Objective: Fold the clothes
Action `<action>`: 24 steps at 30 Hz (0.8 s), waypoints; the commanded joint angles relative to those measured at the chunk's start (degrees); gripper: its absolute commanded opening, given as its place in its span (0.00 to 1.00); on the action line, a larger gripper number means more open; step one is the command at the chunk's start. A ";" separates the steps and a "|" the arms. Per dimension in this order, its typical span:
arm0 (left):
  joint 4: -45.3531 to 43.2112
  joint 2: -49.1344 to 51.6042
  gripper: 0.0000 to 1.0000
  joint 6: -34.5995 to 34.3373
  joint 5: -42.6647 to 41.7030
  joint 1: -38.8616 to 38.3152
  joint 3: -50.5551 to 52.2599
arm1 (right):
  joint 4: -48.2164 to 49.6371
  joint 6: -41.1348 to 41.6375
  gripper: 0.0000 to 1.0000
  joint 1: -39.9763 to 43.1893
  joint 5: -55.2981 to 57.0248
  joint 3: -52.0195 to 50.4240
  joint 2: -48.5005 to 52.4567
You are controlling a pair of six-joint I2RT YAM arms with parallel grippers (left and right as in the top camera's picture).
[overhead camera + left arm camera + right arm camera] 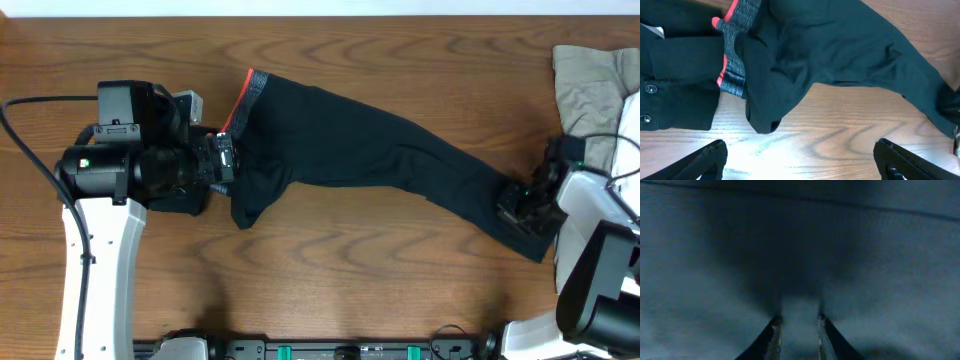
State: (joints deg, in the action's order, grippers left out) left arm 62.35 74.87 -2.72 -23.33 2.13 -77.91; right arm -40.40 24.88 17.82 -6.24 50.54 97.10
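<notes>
Across the middle of the surface [350, 290] lie the black pants [380, 145], stretched from the left part toward the right edge. Their waistband [243, 100], grey inside with a red-orange border, is turned open at the left end, nearer the far edge. The legs run together to the right and slant toward the near edge, and a loose fold of black cloth hangs out below the waist.

At the left end the left tool [222, 158] stands just beside the waistband. Its wrist view shows the two fingers [710, 156] wide apart, with only bare wood between them, so it is open and holds nothing. Beside the waistband, that view shows also another black garment [675, 100] with small buttons.

At the leg ends, near the right edge, the right tool [522, 208] is down on the pants. Its fingers [772, 340] stand close together, with a ridge of black cloth pinched between them.

At the far right corner a khaki garment [595, 85] lies crumpled.
</notes>
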 commanded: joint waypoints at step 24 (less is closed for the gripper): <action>-0.07 -0.50 0.96 0.79 0.50 -0.24 0.04 | 7.74 -10.62 0.46 0.94 0.92 34.71 25.90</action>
State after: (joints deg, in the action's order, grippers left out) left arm 62.37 74.87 -2.72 -23.35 2.13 -77.91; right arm -28.97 21.08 17.85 0.36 80.49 120.31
